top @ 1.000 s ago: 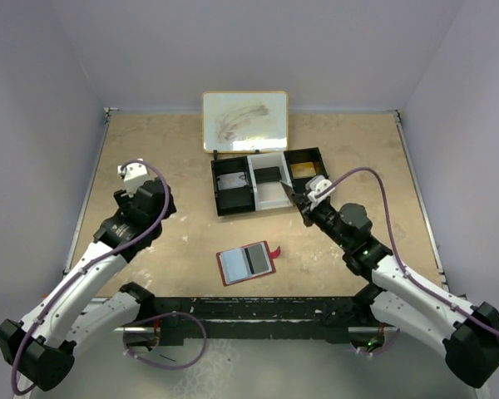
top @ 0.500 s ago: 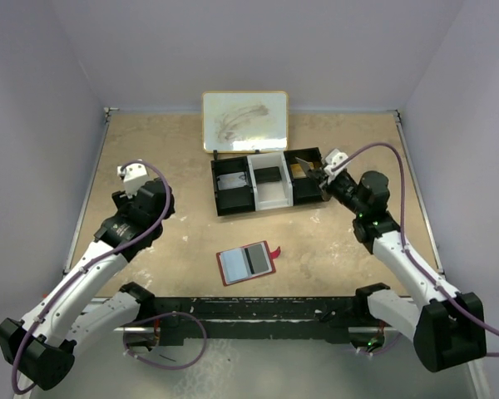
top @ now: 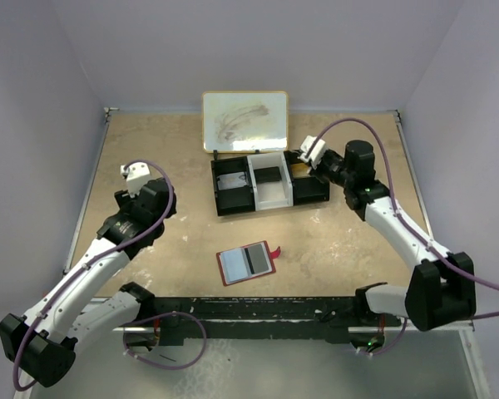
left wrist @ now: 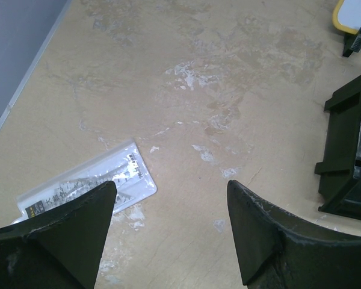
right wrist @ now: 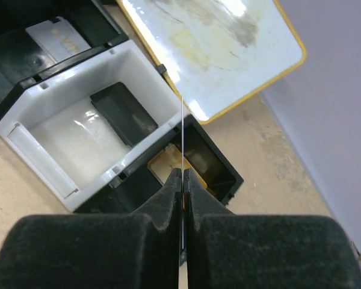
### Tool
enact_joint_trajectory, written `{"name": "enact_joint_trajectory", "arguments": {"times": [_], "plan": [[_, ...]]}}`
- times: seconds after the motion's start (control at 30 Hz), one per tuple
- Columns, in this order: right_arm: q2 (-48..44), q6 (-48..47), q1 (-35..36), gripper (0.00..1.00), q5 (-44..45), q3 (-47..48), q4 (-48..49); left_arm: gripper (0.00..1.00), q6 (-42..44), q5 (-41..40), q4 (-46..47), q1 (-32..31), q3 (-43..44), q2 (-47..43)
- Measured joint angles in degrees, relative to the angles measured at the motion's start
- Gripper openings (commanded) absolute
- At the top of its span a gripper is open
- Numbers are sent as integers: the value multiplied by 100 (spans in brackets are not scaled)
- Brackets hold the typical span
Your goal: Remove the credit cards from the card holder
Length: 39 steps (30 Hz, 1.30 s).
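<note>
The card holder [top: 247, 263], red with pale sleeves, lies open on the table near the front, apart from both grippers. My right gripper [top: 304, 160] [right wrist: 182, 173] is shut on a thin card [right wrist: 182, 129] seen edge-on. It hangs over the right black compartment of the tray [top: 215, 189], where a yellow card [right wrist: 163, 164] lies. My left gripper [top: 152, 199] [left wrist: 171, 188] is open above bare table at the left, holding nothing. A flat pale printed plastic piece [left wrist: 90, 180] lies just beside its left finger.
The tray's white middle compartment [right wrist: 42, 158] holds a dark card [right wrist: 123, 111], and its left black one holds a pale card [top: 230, 183]. A yellow-framed whiteboard [top: 244, 120] leans behind the tray. Walls close in the table on three sides.
My right arm moved back from the tray's front, carrying the card over the right compartment. The left arm barely shifted.
</note>
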Motion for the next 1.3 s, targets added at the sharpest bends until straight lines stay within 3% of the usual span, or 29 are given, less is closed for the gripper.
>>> {"name": "enact_joint_trajectory", "arguments": {"times": [0.37,1.3], "plan": [[1384,-927,957,0,37,560,-133,72,-2,-9,-2,0,0,-7],[3283,-1864,1397,1,1217,1650,-201,72,2,-48,0,0,0,-9]]}}
